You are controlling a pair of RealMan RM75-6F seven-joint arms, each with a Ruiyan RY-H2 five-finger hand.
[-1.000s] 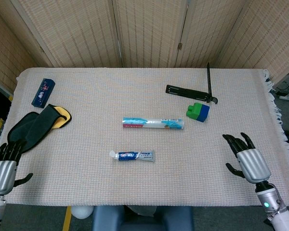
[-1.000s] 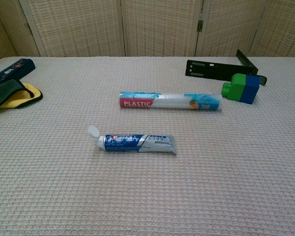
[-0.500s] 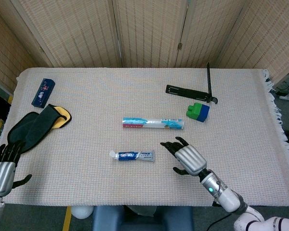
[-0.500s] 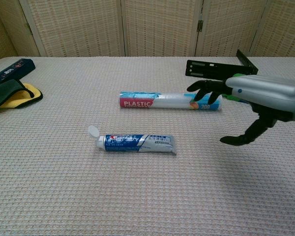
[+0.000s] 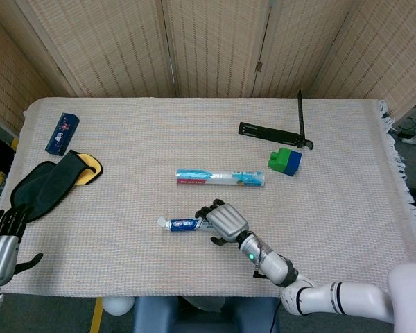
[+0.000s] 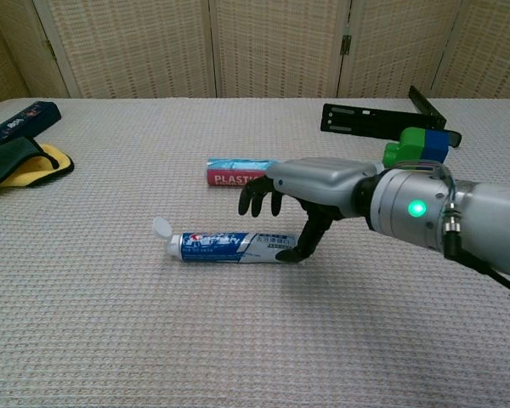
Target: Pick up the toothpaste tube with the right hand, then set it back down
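Note:
The toothpaste tube [image 5: 186, 224] [image 6: 225, 246] lies flat on the woven table cover, white cap to the left, blue and white label up. My right hand [image 5: 224, 220] [image 6: 310, 191] hovers over its crimped right end with fingers spread and pointing down. The thumb reaches to the table beside that end; nothing is gripped. My left hand [image 5: 0, 243] hovers over the table's near left corner, fingers apart and empty, seen only in the head view.
A clear plastic roll [image 5: 220, 178] [image 6: 229, 174] lies just behind the tube. A green and blue block [image 5: 285, 161] [image 6: 416, 146] and a black stand [image 5: 277, 130] [image 6: 365, 119] sit at the back right. A dark case [image 5: 62, 132] and a grey-yellow cloth [image 5: 52, 182] lie left.
My right hand has swept left from the table's right edge to a spot over the tube's crimped end. The tube and the left hand have stayed put.

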